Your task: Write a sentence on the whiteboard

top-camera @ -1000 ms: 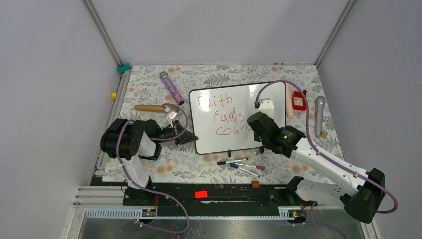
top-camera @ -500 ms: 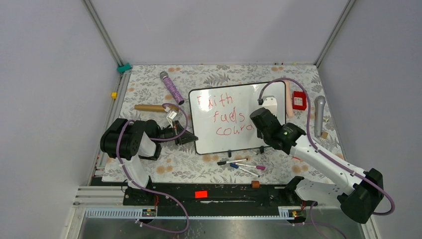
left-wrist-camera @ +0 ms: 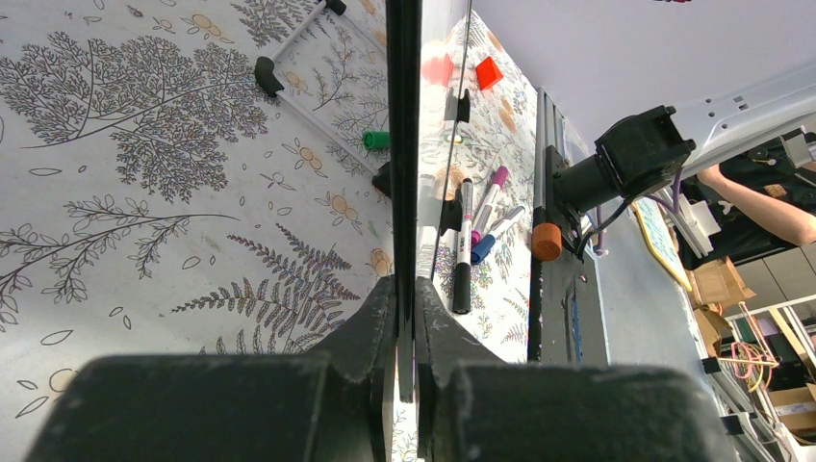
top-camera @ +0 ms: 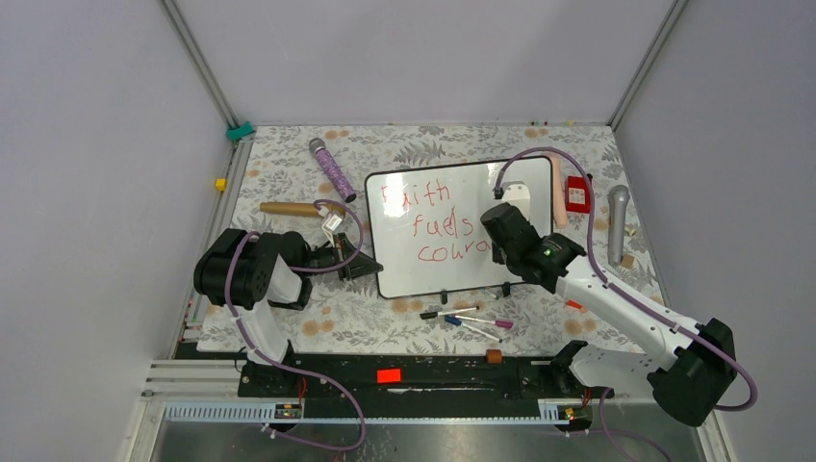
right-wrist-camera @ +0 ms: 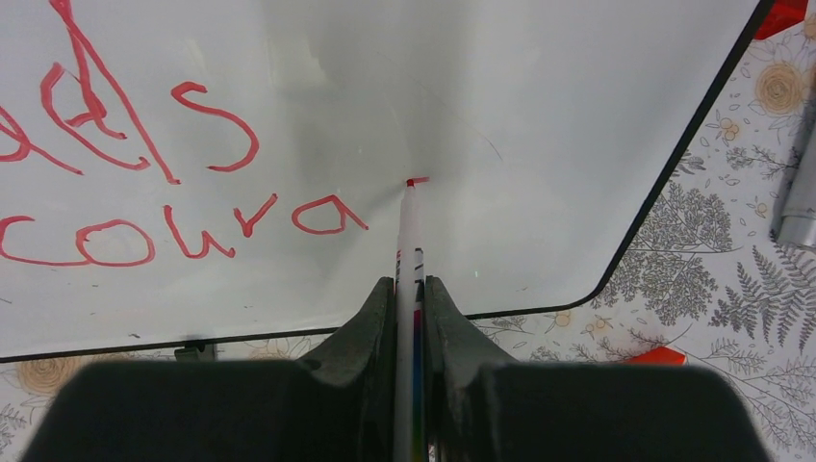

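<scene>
On the whiteboard (top-camera: pixel 399 274), a red handwritten sentence (top-camera: pixel 441 228) is set in three staggered lines: "Faith" at the top, "fuels" beneath it and "coura" on the third. In the right wrist view only the tail of "fuels" and the letters "coura" (right-wrist-camera: pixel 197 252) can be read. No other legible text is seen.

We count one whiteboard (top-camera: pixel 452 277) carrying three lines of red writing (top-camera: pixel 438 227), and two robot arms (top-camera: pixel 625 313). We count five markers in all: three loose markers (top-camera: pixel 478 321) lying on the table in front of the board, a green-capped one lying partly under it, and a fifth marker (right-wrist-camera: pixel 409 241) with its red tip on the board. We also count two microphones (top-camera: pixel 332 170), one wooden rod (top-camera: pixel 289 208), one red box (top-camera: pixel 577 194), one small brown cylinder (top-camera: pixel 494 356) and one yellow cube (top-camera: pixel 220 184).
</scene>
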Controlling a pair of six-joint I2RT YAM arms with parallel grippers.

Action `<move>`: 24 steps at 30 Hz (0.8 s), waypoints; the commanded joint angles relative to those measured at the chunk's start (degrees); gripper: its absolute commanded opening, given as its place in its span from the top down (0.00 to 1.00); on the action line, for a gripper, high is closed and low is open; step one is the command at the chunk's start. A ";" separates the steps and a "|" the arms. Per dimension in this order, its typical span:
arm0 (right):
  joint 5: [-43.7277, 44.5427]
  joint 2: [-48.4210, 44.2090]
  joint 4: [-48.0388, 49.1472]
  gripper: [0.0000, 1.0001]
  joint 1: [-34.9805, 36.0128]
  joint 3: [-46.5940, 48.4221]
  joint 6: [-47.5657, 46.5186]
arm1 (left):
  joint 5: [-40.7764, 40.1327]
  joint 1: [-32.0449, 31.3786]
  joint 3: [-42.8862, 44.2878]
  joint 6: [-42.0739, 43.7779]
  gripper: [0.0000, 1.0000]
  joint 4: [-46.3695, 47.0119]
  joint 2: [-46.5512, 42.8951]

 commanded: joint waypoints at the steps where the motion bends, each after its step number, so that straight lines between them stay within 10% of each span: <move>1: -3.72 -0.30 2.44 1.00 -0.43 0.97 -0.09 | 1.25 -0.24 1.06 0.57 1.00 3.91 0.20; 24: 2.50 0.23 -2.09 1.00 -0.74 0.54 2.26 | 1.25 -0.19 0.99 0.65 1.00 3.92 0.14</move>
